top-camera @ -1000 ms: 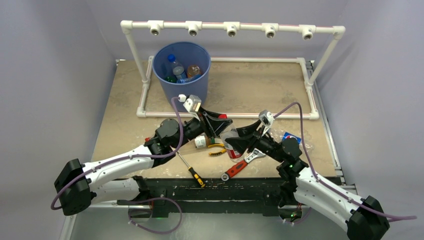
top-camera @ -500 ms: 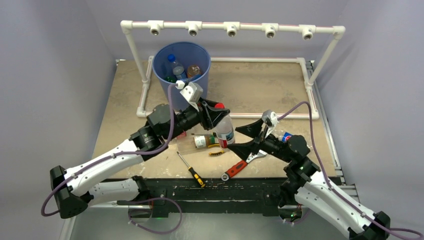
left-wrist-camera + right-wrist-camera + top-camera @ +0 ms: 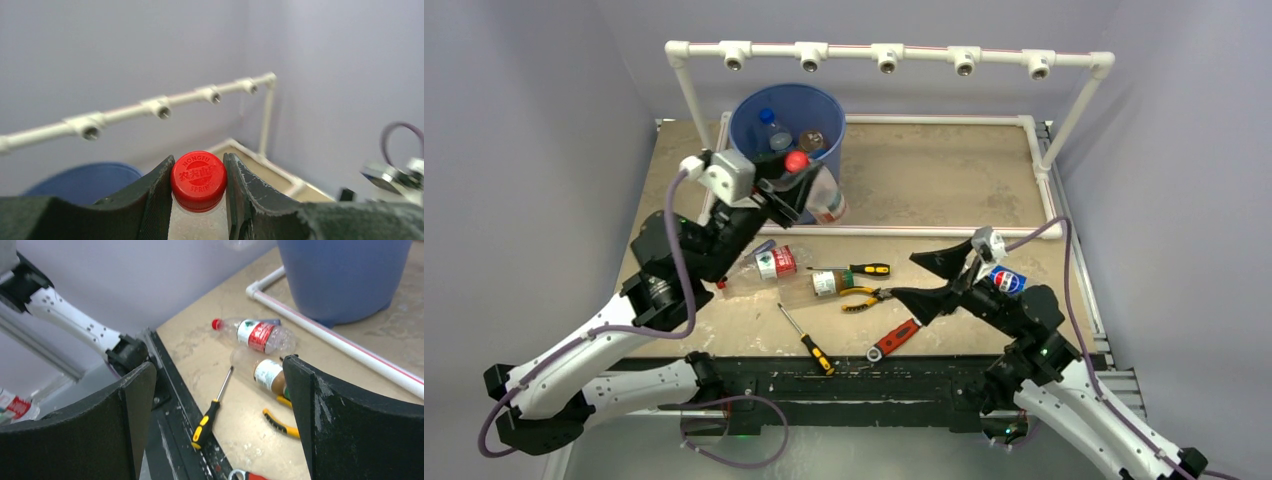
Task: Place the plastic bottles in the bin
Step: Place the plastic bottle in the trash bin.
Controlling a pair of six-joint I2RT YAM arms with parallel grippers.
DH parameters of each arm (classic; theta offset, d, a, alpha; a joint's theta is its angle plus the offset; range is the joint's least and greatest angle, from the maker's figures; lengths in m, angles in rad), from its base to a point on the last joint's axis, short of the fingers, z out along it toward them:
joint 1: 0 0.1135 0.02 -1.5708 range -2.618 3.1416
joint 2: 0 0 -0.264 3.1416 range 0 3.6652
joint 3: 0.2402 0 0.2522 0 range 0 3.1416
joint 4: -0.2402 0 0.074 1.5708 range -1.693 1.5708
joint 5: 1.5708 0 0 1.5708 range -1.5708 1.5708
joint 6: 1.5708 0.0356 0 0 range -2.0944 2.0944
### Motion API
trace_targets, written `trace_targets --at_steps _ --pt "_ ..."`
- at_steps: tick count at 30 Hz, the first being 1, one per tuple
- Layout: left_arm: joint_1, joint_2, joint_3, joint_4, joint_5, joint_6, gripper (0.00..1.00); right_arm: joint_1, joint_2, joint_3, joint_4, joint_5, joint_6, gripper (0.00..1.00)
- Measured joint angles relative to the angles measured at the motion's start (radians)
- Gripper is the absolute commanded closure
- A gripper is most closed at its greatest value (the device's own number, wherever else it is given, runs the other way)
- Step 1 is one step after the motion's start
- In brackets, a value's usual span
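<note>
The left gripper (image 3: 199, 162) is clamped on the neck of a red-capped clear bottle (image 3: 826, 203), held raised at the near side of the bin (image 3: 744, 140). Three more bottles (image 3: 776, 262) lie on the table (image 3: 944, 180). The right gripper (image 3: 906, 276) is empty, jaws wide apart, near the pliers (image 3: 859, 298).

light: bright, even, diffuse | shadows: soft, faint | left wrist view: pipe frame (image 3: 159, 106) blurred | right wrist view: sharp

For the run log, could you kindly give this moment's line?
left jaws: shut on clear red-capped plastic bottle; right jaws: open; bottle: near round blue plastic bin
</note>
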Motion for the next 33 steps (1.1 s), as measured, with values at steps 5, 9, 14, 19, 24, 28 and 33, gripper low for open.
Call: trace_targets --at_steps 5,9,14,19,24,28,33 --pt "0.000 0.019 0.030 0.207 -0.164 0.235 1.00 0.000 -0.088 -0.053 0.013 0.064 0.041 0.01" --pt "0.020 0.126 0.114 0.347 -0.227 0.412 1.00 0.000 -0.093 -0.108 0.012 0.080 0.076 0.01" --pt "0.274 0.275 0.165 0.385 -0.148 0.354 1.00 0.000 -0.086 -0.146 0.013 0.087 0.111 0.01" --pt "0.457 0.370 0.165 0.402 -0.061 0.200 1.00 0.000 -0.087 -0.151 0.012 0.089 0.127 0.01" --pt "0.537 0.424 0.164 0.469 0.090 0.023 1.00 0.000 -0.121 -0.167 0.001 0.096 0.131 0.01" --pt "0.544 0.466 0.163 0.515 0.192 -0.069 1.00 0.000 -0.167 -0.191 -0.033 0.106 0.138 0.01" --pt "0.544 0.513 0.120 0.532 0.270 -0.142 1.00 0.000 -0.202 -0.196 -0.070 0.122 0.138 0.01"
